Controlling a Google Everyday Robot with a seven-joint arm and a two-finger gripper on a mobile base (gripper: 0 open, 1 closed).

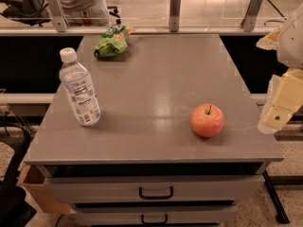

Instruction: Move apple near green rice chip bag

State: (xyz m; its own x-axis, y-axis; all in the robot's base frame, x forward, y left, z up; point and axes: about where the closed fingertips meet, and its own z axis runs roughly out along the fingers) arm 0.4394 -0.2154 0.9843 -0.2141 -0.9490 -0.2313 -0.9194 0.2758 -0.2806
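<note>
Gray surface point(161, 74), seen from the front and slightly above. Apple point(207, 120) sits upright in the front right part, stem up, nothing touching it. Green chip bag point(111, 43) lies crumpled at the far left corner, well apart from the apple, diagonally across the top. Water bottle point(80, 90) with a white cap stands at the left side, near the front, leaning a bit in this view; it stands between the bag and the front edge, apart from both. Hand point(277, 110) is at the right edge of the view, cream-yellow, off the right side of the surface and level with the apple, not touching it. It is partly cut off, so whether it is released or clenched can't be made out; nothing seen in it. Two drawers point(155, 193) with dark handles under the top. Cardboard box point(35, 193) on the floor at lower left.
</note>
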